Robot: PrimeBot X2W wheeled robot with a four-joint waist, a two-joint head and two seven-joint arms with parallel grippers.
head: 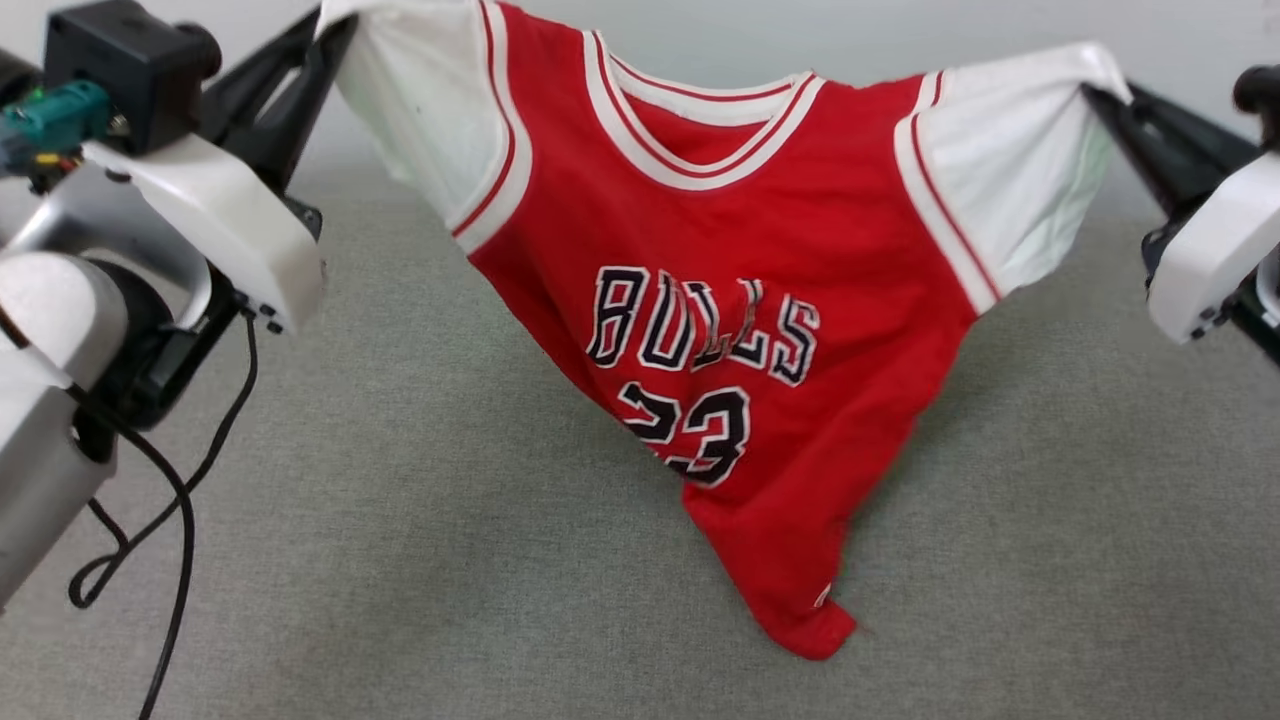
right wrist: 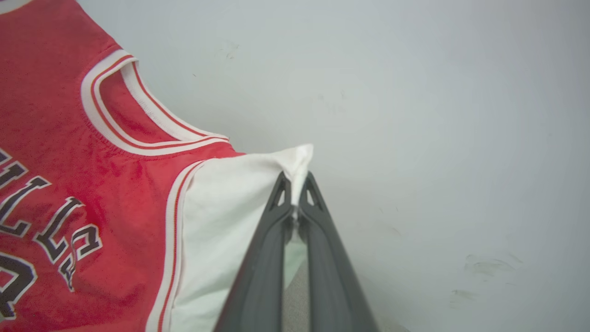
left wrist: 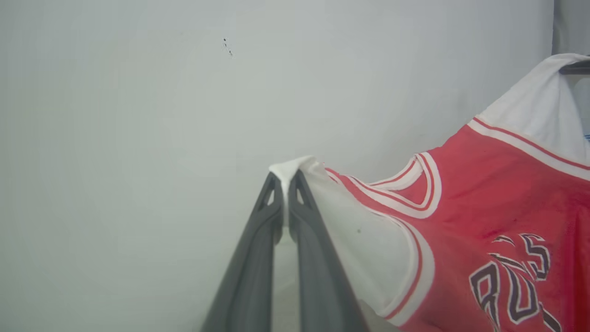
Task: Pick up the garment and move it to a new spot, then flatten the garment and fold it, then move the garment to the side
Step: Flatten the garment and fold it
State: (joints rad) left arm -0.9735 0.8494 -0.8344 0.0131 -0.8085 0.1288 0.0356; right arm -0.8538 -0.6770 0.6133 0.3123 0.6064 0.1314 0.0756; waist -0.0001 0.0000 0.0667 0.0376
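You hold the red basketball jersey with white sleeves [head: 720,300] stretched left to right across the top of the frame, hem tip sagging onto the grey-green cloth tabletop [head: 400,560] at lower centre. The left gripper [head: 335,30] is clamped on the upper-left sleeve tip, the right gripper [head: 1100,95] on the upper-right; open tabletop lies all around.

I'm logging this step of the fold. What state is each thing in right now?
jersey: lifted, stretched between both grippers by its white sleeves, front towards the head camera, body sagging to a point that reaches the table or nearly.
left gripper: shut on one sleeve tip.
right gripper: shut on the other sleeve tip.
cable: hanging loose by the left arm.
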